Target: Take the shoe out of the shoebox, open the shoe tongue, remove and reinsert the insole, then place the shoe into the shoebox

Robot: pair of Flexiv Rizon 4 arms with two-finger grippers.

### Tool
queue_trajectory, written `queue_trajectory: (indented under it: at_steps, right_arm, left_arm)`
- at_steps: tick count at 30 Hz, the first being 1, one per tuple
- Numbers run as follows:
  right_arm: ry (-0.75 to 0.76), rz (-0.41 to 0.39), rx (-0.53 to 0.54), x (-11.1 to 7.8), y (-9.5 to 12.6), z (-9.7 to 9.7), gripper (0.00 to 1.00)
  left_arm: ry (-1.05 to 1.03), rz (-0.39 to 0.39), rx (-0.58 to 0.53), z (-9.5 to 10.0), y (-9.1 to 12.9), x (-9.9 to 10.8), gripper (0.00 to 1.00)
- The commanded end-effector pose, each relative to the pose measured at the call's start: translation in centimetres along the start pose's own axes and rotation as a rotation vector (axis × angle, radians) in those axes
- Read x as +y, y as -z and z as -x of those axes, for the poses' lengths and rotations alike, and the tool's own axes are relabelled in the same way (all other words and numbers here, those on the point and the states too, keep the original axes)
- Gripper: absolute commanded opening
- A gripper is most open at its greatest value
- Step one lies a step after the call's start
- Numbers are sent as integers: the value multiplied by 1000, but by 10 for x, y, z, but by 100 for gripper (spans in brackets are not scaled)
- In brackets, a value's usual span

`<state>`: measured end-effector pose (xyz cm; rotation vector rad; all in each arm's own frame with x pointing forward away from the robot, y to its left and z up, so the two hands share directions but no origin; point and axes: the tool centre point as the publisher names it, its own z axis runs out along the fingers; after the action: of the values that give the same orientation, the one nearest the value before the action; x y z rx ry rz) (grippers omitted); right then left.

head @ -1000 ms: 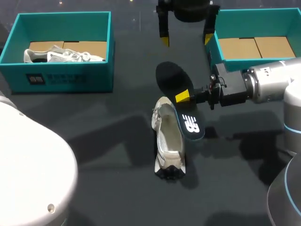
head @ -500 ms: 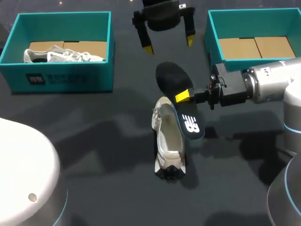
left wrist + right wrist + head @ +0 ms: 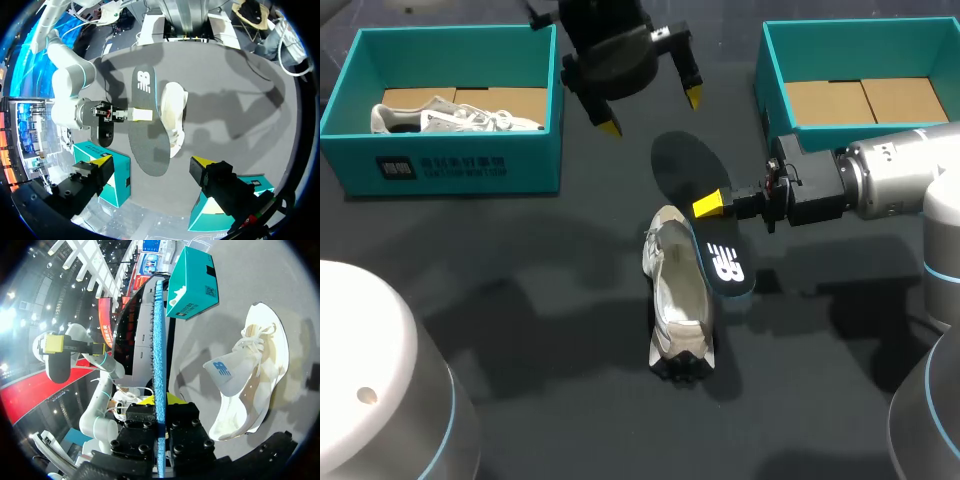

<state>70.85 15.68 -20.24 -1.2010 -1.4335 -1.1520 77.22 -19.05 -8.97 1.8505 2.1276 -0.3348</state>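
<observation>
Dark worktop [image 3: 520, 280] is carrying the right shoebox [image 3: 772, 90] and, at its middle, the white shoe [image 3: 675, 300]. Left tool [image 3: 651, 112], wide open and empty, is swinging leftward along the far side, clearing room. Right tool [image 3: 710, 207] is pinching the removed insole [image 3: 725, 265] just beside the shoe, likely awaiting reinsertion.

- Left arm [image 3: 375, 385]: white joint housing at the near left; black wrist [image 3: 610, 45] at the far side, facing down.
- Left tool [image 3: 651, 112]: yellow-tipped fingers [image 3: 102, 162] spread wide, nothing between them, held clear above the tabletop [image 3: 520, 260].
- Right arm [image 3: 890, 180]: silver forearm lying level, entering from the right.
- Right tool [image 3: 712, 205]: pointing toward the middle, fingers clamped from both sides on the insole [image 3: 725, 268].
</observation>
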Motion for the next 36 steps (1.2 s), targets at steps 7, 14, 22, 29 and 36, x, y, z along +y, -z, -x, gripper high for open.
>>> queue_trajectory:
  at_steps: [7,14,22,29,36]
  right_arm:
    - [0,2,-1,-1,-1,0,0]
    - [0,2,-1,-1,-1,0,0]
    - [0,2,-1,-1,-1,0,0]
    - [0,2,-1,-1,-1,0,0]
    - [0,2,-1,-1,-1,0,0]
  left_arm:
    - [-3,-2,-306,-8,-2,1,100]
    - [8,6,-331,-11,-3,0,100]
    - [60,39,-468,-30,-17,-5,100]
    - [76,42,-638,-45,-23,-7,100]
    - [76,42,-638,-45,-23,-7,100]
